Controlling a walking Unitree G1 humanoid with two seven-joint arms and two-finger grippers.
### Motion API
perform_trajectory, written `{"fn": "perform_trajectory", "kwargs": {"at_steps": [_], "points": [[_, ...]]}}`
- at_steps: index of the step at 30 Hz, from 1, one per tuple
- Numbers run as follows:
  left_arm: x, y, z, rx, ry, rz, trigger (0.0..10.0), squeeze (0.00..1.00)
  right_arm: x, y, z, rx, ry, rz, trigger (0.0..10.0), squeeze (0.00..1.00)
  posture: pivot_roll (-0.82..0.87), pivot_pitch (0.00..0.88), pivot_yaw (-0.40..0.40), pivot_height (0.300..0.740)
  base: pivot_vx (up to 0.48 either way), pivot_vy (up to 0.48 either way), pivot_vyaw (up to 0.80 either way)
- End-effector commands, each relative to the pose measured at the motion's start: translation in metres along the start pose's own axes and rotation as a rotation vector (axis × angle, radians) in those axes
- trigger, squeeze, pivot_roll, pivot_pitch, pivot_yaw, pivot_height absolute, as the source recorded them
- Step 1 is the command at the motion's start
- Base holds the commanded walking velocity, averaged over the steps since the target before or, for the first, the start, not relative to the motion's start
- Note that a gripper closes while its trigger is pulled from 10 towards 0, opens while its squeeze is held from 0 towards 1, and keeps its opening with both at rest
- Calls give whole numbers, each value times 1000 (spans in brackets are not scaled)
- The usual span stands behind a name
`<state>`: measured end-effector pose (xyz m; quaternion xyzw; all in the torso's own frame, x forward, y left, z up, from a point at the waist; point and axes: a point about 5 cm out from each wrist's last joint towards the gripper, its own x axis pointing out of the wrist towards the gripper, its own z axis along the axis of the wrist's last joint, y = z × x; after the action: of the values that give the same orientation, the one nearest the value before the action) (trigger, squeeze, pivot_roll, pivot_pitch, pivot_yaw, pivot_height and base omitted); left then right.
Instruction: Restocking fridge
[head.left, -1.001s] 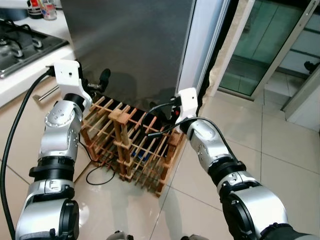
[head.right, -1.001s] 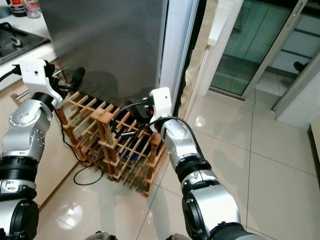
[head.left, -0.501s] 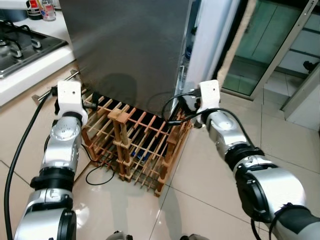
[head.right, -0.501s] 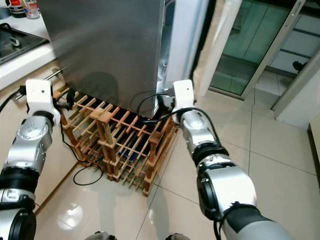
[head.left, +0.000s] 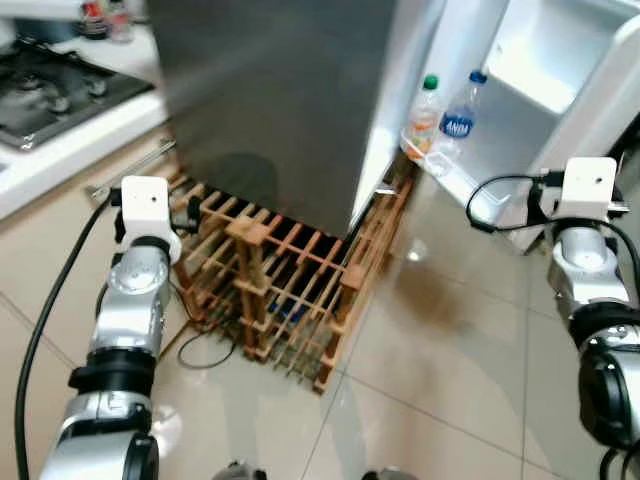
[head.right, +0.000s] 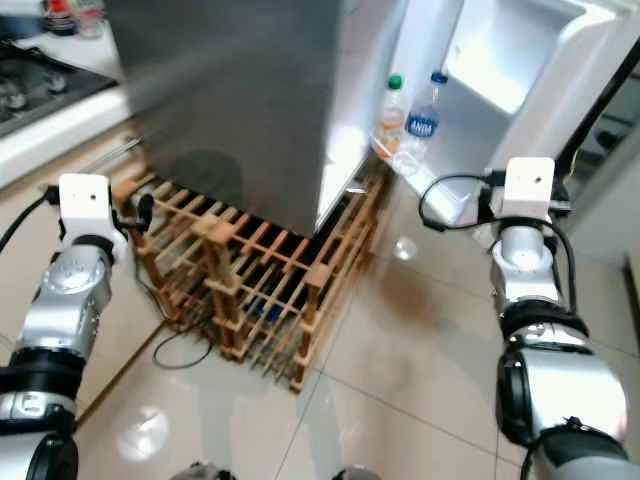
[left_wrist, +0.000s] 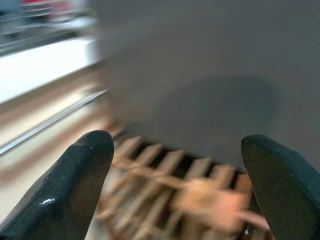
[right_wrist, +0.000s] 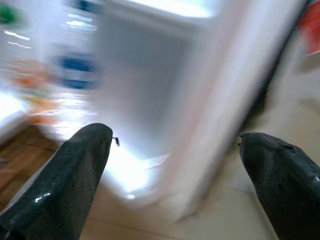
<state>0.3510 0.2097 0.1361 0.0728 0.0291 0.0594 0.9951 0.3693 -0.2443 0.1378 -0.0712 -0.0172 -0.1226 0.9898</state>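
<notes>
The fridge (head.left: 270, 90) stands ahead with its grey steel side facing the robot and its white door (head.left: 545, 95) swung wide open to the right. On the door's lowest shelf (head.left: 455, 178) stand two bottles side by side: one with a green cap (head.left: 424, 112) and orange contents, and beside it one with a blue cap and blue label (head.left: 459, 118). A deeper white bin (head.left: 545, 60) sits higher on the door. At the fridge's foot, on the glossy tile floor (head.left: 430, 370), is a wooden rack (head.left: 275, 280) of crossed slats, tucked against the fridge base and reaching out toward the robot; a thin black cable (head.left: 200, 355) loops on the floor at its near edge. To the left runs a white counter (head.left: 70, 140) with a gas hob (head.left: 50, 90) on it. The left gripper (left_wrist: 180, 185) is held just above the rack's left end, in front of the steel side, its fingers (left_wrist: 65, 185) spread wide apart with nothing between them. The right gripper (right_wrist: 175, 180) is raised at the far right, close to the open door's lower edge, its fingers (right_wrist: 60, 180) likewise spread wide and empty; its wrist view is blurred, showing the white door interior and the smeared colours of the bottles
</notes>
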Motion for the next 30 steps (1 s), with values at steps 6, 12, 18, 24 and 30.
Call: {"fn": "perform_trajectory", "kwargs": {"at_steps": [6,12,18,24,30], "points": [[1,-20,9,-51,-47,-53,10000,0,-28,71,-17,165,-2,293,10000,0,-105,0,-20,740,0,0,96],[-7,-26,0,-85,-38,-27,10000,0,-60,112,-36,236,51,473,10000,0,-99,0,-28,740,0,0,539],[-16,-21,-18,-150,41,68,10000,0,-63,112,-36,257,63,504,10000,0,-85,0,-31,740,0,0,479],[-25,-27,-21,-140,46,54,10000,0,-61,112,-34,268,70,509,10000,0,-54,0,-31,740,0,0,449],[-29,-26,-22,-141,54,61,10000,0,-66,120,-34,273,74,538,10000,0,-46,0,-34,740,0,0,440]]}}
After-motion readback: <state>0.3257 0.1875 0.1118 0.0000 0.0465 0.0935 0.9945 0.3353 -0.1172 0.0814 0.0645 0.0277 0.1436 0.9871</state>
